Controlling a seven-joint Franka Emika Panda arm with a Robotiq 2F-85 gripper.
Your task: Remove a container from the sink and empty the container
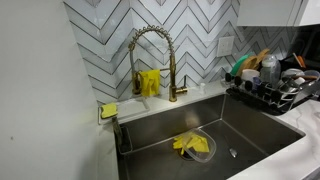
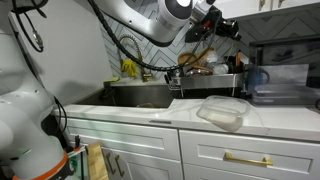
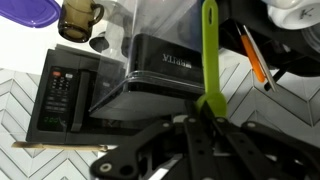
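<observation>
In an exterior view I see the large grey stainless-steel sink (image 1: 262, 128) under a coiled gold tap (image 1: 152, 60) and a chevron-tiled wall. The small round bowl of clear plastic (image 1: 203, 143) lies on the sink floor near the middle. A crumpled yellow cloth (image 1: 186, 146) touches it and lies partly over its rim, and the small round drain (image 1: 232, 153) is just beside them. A dish rack (image 1: 275, 95), crowded with dishes, stands on the surface beside the sink.

In an exterior view looking across the white surface (image 2: 130, 112), the white arm reaches in from the top. My hand (image 2: 225, 28) hangs high above the dish rack (image 2: 205, 75), well apart from the sink (image 2: 140, 95) (the sink wall hides the bowl from this side). A clear plastic tub with rounded corners (image 2: 222, 110) sits on the surface nearer the camera.

In the wrist view the black hand (image 3: 203, 118) has its fingers nearly closed. A lime-green utensil handle (image 3: 208, 55) runs right down to the fingertips. I cannot tell whether it is pinched there or only lies beyond them. Past it I see a black box (image 3: 160, 70), a brownish glass mug (image 3: 80, 18) and an orange-handled utensil (image 3: 252, 58).
</observation>
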